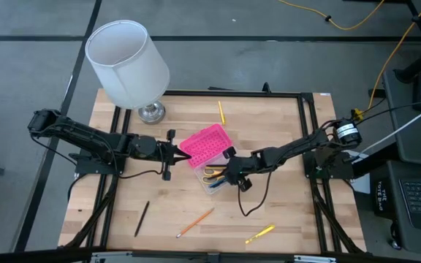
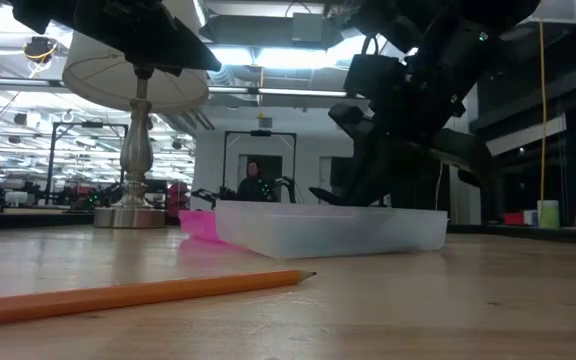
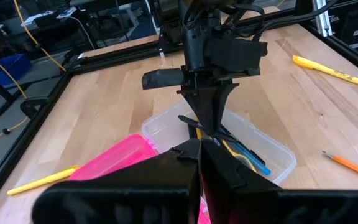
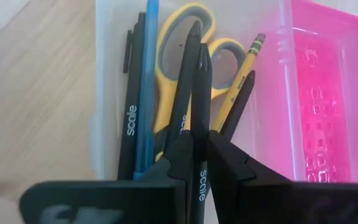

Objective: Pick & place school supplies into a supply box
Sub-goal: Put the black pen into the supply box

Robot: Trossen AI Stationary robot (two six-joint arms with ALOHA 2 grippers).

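The supply box's clear base [image 1: 215, 181] sits mid-table, and its pink lid [image 1: 205, 144] lies open on the far-left side. Inside are yellow-handled scissors [image 4: 185, 43], a blue pen [image 4: 146, 93], black pens [image 4: 131, 106] and a pencil [image 4: 241, 74]. My right gripper [image 1: 229, 173] hangs over the base, shut on a black pen [image 4: 199, 81]. My left gripper [image 1: 183, 153] is shut at the lid's left edge, and the lid shows under its fingers in the left wrist view [image 3: 110, 160]. My right gripper pinches the black pen's barrel [image 4: 200, 127] between its two fingers. The fingers lie along the pen, whose free end [image 4: 201, 56] sticks out past the fingertips over the things in the base. My left gripper's shut fingers [image 3: 185, 163] lie over the lid's edge [image 3: 207, 198]. I cannot tell whether they touch it.
A white lampshade [image 1: 126, 62] on a metal foot [image 1: 150, 112] stands at the far left. Loose on the table are a yellow marker [image 1: 221, 112] at the far side, and a black pen [image 1: 142, 218], an orange pencil [image 1: 196, 222] and a yellow marker [image 1: 260, 234] near the front.
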